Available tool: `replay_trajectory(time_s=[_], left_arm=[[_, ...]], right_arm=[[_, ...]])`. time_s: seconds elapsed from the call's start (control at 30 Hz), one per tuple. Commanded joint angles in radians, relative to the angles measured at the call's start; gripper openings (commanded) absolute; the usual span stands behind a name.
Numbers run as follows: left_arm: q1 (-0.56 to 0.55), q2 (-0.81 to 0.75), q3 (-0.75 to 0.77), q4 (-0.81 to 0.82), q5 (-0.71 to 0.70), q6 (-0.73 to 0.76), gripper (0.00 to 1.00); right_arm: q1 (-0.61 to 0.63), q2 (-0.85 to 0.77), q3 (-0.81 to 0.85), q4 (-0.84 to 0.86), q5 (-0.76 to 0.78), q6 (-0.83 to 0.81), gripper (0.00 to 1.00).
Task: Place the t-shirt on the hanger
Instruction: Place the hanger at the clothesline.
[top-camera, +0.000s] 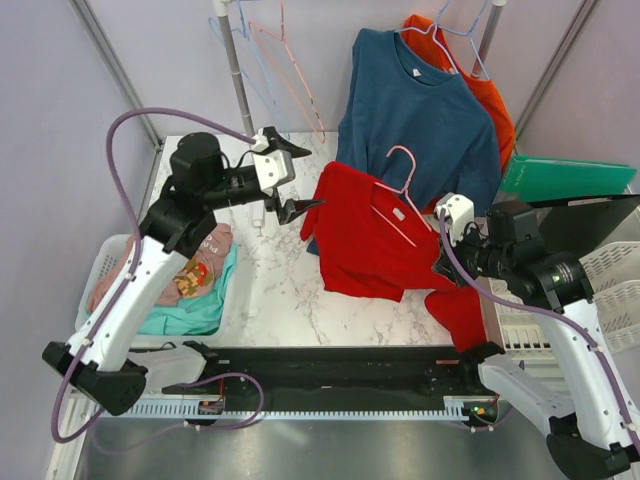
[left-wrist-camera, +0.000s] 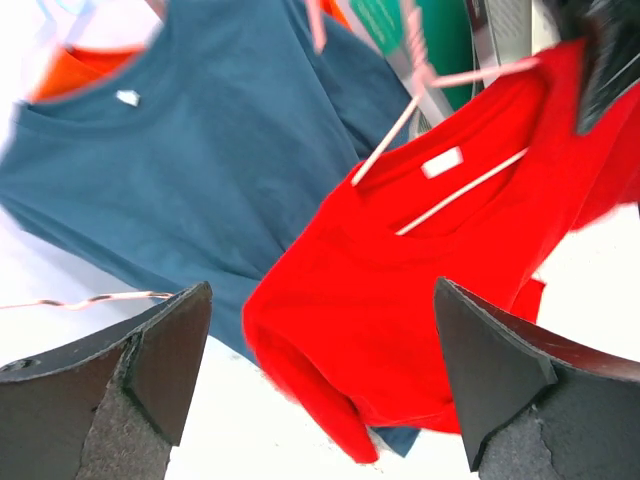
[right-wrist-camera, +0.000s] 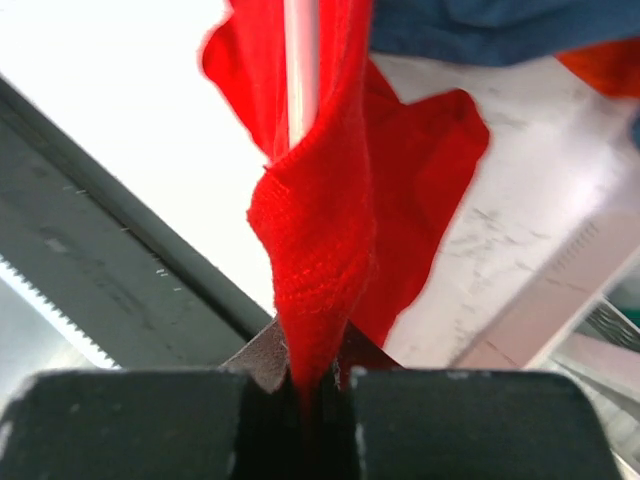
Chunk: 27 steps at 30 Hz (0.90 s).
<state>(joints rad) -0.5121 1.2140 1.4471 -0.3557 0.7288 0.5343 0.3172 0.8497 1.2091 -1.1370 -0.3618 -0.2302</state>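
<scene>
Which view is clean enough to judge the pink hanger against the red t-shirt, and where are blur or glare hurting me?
Top external: evenly lit and sharp, so the hanger reads clearly on the t-shirt. Left wrist: motion-blurred, the table is blown out to white and the hanger wire is smeared. Right wrist: the knit pinched in the right tool is crisp, but the upper left is overexposed and the background is soft.

L claw (left-wrist-camera: 320, 390) wide; R claw (right-wrist-camera: 312, 378) tight
</scene>
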Motion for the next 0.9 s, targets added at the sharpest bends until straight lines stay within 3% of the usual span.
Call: replay_trajectory(time_s=[0.0, 0.17, 0.5, 0.7, 0.87], left_arm=[[0.010, -0.067, -0.045, 0.046, -0.045, -0.080, 0.98], [0.020, -0.097, -0.100, 0.050, -0.104, -0.164, 0.99], [0.032, -0.198, -0.232, 0.069, -0.158, -0.270, 0.99], [0.034, -0.231, -0.267, 0.077, -0.181, -0.281, 0.99], [0.035, -0.260, -0.309, 0.074, -0.195, -0.272, 0.99]], right_arm=[[0.002, 0.040, 0.081, 0.043, 0.167, 0.043, 0.00], [0.002, 0.185, 0.243, 0.141, 0.219, 0.066, 0.00], [0.002, 0.633, 0.875, 0.261, 0.248, 0.173, 0.00], [-0.001, 0.863, 1.090, 0.328, 0.265, 0.267, 0.00], [-0.015, 0.957, 1.147, 0.420, 0.262, 0.336, 0.00]])
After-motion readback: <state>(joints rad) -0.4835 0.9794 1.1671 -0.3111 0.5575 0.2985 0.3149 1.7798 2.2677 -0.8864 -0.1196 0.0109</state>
